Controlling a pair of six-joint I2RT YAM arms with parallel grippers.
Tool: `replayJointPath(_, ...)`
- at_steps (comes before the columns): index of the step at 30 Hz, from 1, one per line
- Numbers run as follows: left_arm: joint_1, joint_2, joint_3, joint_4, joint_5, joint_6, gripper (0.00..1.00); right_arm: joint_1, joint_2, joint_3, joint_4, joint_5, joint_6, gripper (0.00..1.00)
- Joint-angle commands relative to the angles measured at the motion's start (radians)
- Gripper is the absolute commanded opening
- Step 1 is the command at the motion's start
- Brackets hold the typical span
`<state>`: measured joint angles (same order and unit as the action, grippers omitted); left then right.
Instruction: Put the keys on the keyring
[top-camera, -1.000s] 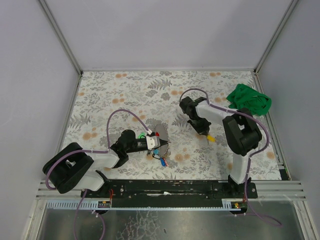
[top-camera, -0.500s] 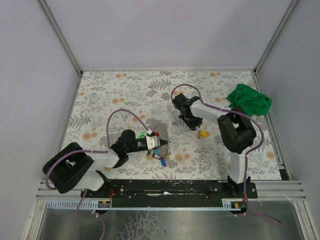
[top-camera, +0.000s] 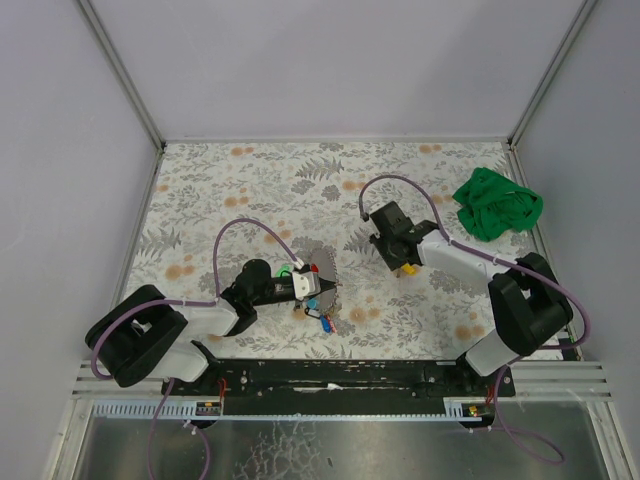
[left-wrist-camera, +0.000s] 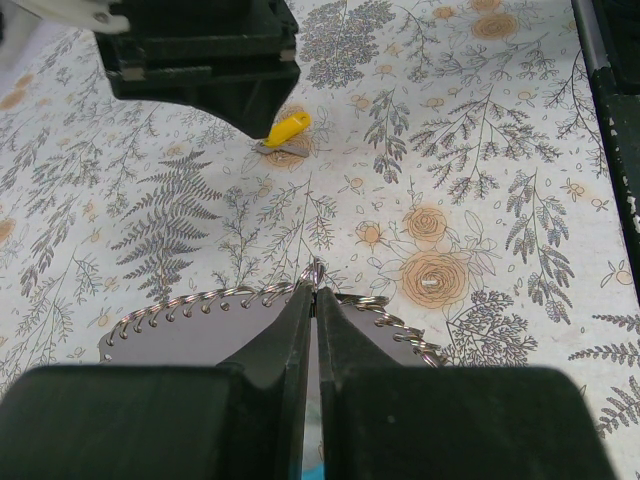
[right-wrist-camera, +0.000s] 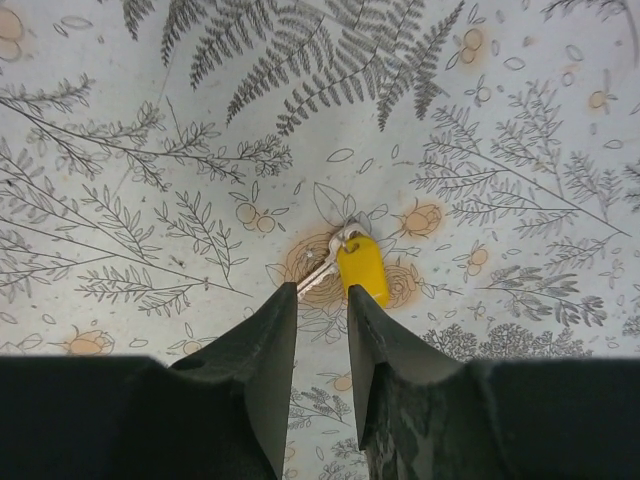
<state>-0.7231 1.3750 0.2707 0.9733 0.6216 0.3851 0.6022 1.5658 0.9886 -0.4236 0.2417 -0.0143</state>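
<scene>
My left gripper (top-camera: 312, 286) is shut on the top of a wire keyring (left-wrist-camera: 316, 272), which holds a grey fabric tag (left-wrist-camera: 205, 325) edged with wire loops. A small bright green piece (top-camera: 284, 269), probably the green key, sits beside the left gripper; its shape is too small to tell. The yellow key (right-wrist-camera: 362, 266) lies flat on the floral cloth, its metal blade (right-wrist-camera: 322, 272) pointing left. My right gripper (right-wrist-camera: 321, 298) hovers just above it with the jaws a little apart, one on each side of the blade, and empty. The key also shows in the top view (top-camera: 408, 268) and the left wrist view (left-wrist-camera: 286, 129).
A crumpled green cloth (top-camera: 497, 203) lies at the back right. Small red (top-camera: 315, 268) and blue (top-camera: 326, 323) pieces sit by the left gripper. The right gripper's black body (left-wrist-camera: 200, 45) fills the upper left of the left wrist view. The metal rail (top-camera: 340, 375) runs along the near edge.
The right arm has swung its elbow out to the near right and turned its wrist. The yellow key has shifted slightly left. The left arm has stayed still on the keyring.
</scene>
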Motion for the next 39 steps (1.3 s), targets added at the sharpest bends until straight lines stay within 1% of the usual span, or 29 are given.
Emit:
replayJointPath(1,-0.002,-0.012,0.013,0.053,0.014,-0.002,0.0,0.003,0.008,-0.037,0.09,-0.008,-0.029,0.34)
replayJointPath(6,-0.003,-0.012,0.012,0.052,0.013,-0.002,0.0,-0.001,0.053,-0.046,0.103,0.058,-0.034,0.32)
replayJointPath(13,-0.002,-0.011,0.013,0.052,0.014,-0.002,0.0,-0.003,0.082,-0.054,0.134,0.103,-0.039,0.28)
replayJointPath(21,-0.003,-0.012,0.013,0.051,0.014,-0.003,0.0,-0.01,0.12,-0.052,0.149,0.135,-0.046,0.23)
replayJointPath(32,-0.002,-0.013,0.013,0.049,0.015,-0.003,0.0,-0.021,0.14,-0.057,0.15,0.151,-0.051,0.2)
replayJointPath(36,-0.003,-0.013,0.013,0.047,0.016,-0.003,0.0,-0.028,0.148,-0.054,0.154,0.148,-0.052,0.15)
replayJointPath(39,-0.003,-0.013,0.013,0.047,0.016,-0.003,0.0,-0.029,0.142,-0.044,0.142,0.126,-0.049,0.09)
